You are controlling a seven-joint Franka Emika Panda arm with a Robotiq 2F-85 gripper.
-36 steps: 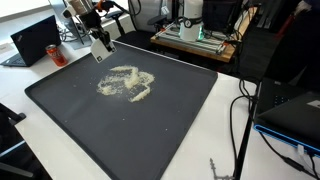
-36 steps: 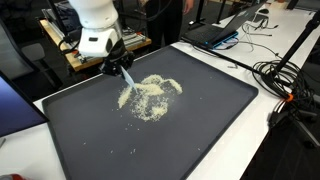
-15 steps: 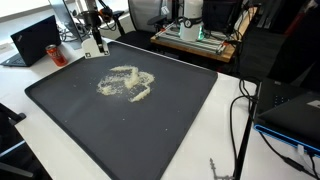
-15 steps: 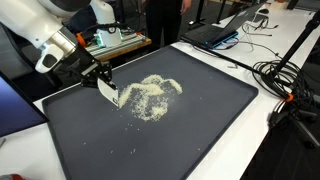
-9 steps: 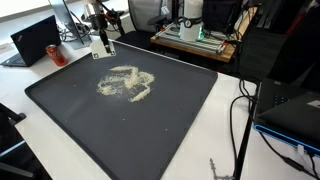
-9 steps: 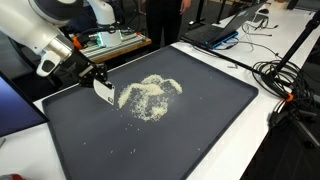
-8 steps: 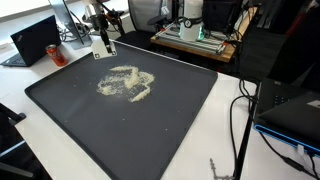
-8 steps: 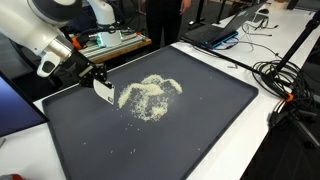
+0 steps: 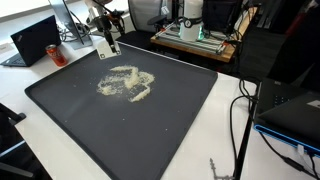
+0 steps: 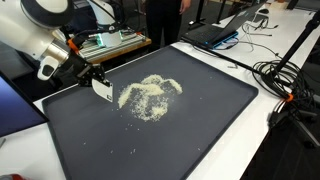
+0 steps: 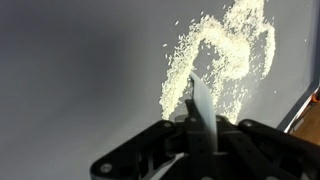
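ITEM: my pincer (image 10: 92, 76), clenched on the white scraper card (image 10: 102, 88), blade pointing down | LOCATION: card just beside the grain pile (image 10: 150, 95), mid dark mat (image 10: 200, 140) on the bench; contact with mat unclear | PROGRESS, my estimate: gathering partway, pile a loose swirl, stray grains left around it.

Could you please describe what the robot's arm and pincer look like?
The arm has smooth, rounded white shells with a dark band at the joint. Its wrist and pincer are black and blocky; the wrist view shows matte black fingers.
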